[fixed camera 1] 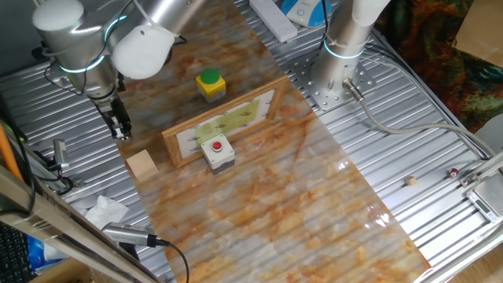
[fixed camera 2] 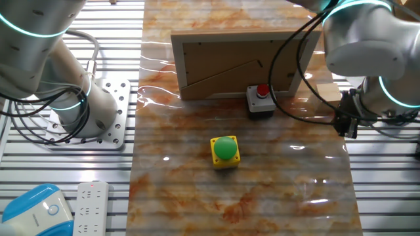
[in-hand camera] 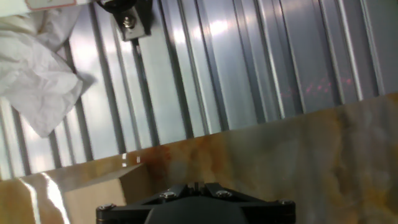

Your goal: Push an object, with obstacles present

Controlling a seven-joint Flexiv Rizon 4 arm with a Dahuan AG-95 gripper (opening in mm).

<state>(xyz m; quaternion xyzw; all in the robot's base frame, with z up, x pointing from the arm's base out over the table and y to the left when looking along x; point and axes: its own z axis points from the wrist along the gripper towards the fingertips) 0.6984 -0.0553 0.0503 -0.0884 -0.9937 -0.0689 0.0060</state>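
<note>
The gripper (fixed camera 1: 122,130) hangs over the left edge of the marbled orange mat (fixed camera 1: 299,212), fingers pointing down close to the surface; they appear close together with nothing between them, though how far apart they stand cannot be told for certain. In the hand view the dark gripper body (in-hand camera: 199,204) and, left of it, the wooden cube show at the bottom, above the mat edge (in-hand camera: 280,143) and the ribbed metal table (in-hand camera: 249,56), with a crumpled white tissue (in-hand camera: 37,81) at the upper left. Just beside the gripper, toward the camera in one fixed view, the wooden cube (fixed camera 1: 142,165) sits at the mat's edge, apart from the fingers. Further along the mat, the grey box with red button (fixed camera 1: 218,152) rests against the front of the wooden-framed panel (fixed camera 1: 224,122), which stands on its long edge with its yellow-green face toward the cube side. Beyond the panel, the yellow box with green button (fixed camera 1: 211,84) stands alone on the mat.
</note>
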